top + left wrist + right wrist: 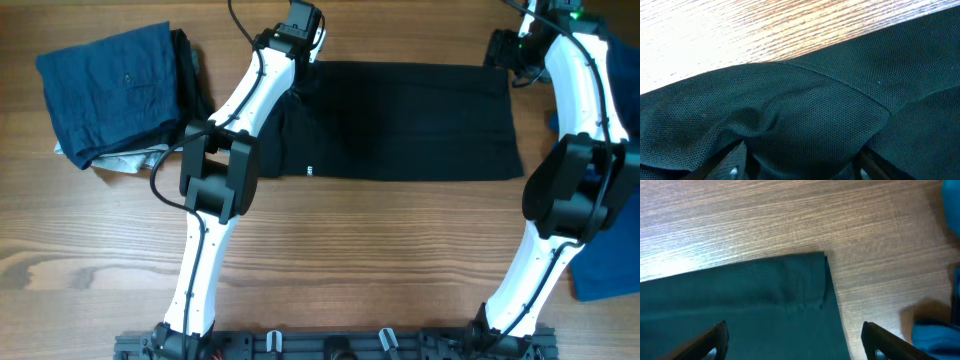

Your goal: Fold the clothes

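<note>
**Inventory, largest to smallest**

1. Wooden table (350,260): all items below are borne on it.
2. Black polo shirt (420,120): laid as a long flat rectangle at the far middle of the table, between the 2 arms. Its right end is squared and its left end is rumpled.
3. Folded blue garment (110,90): set at the far left, beside the shirt.
4. Loose blue cloth (610,260): seen at the right edge, partly hidden by the arm.
5. Right gripper (795,342): jaws are spread wide over the shirt's far right corner, and nothing is held.
6. Left gripper (802,167): jaws are spread at the far left corner. A raised ridge of fabric lies between them and is not pinched.
7. Small white mark (309,170): found on the shirt's near left edge.

Risk, as judged: if only the top layer is caught at either corner, the layers may be pulled apart. If 1 arm is lifted ahead of the other, the fold may be skewed. The left ridge may be pressed into a crease.
</note>
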Controlling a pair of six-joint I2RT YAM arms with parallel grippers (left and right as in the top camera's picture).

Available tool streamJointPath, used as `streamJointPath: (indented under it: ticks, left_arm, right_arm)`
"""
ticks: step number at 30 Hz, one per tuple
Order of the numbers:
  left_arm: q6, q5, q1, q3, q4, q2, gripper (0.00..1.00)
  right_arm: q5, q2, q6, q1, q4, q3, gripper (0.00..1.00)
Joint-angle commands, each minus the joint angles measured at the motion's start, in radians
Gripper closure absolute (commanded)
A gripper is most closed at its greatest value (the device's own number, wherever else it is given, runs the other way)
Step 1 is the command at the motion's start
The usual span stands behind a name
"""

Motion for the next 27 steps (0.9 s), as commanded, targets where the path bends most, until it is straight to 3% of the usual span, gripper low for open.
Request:
streamJointPath:
  ticks: [1,5,10,13,19,27]
  left_arm:
    - [0.022,-0.003,-0.007,-0.006,0.003,0.012,0.31]
    - [0.022,-0.003,-0.007,-0.006,0.004,0.012,0.29]
    - [0.022,-0.003,-0.007,-0.006,0.004,0.012,0.28]
    - [0.022,-0.003,-0.007,-0.006,0.003,0.012,0.26]
    - [0.022,-0.003,-0.007,-0.006,0.003,0.012,0.24]
    - [0.022,-0.003,-0.007,-0.006,0.003,0.012,0.23]
  right_arm:
    - [-0.018,0.017,-0.034,-0.003,0.022,-0.040,0.14]
    - [-0.020,0.018,0.015,-0.003,0.035,-0.062,0.19]
    - [-0.067,0.036,0.234,-0.002,0.043,-0.098,0.36]
    - [-0.118,0.046,0.391,-0.002,0.032,-0.099,0.39]
    - [-0.200,0.048,0.677,0.000,0.049,-0.119,0.36]
    - [-0.200,0.049,0.795,0.000,0.219,-0.216,0.38]
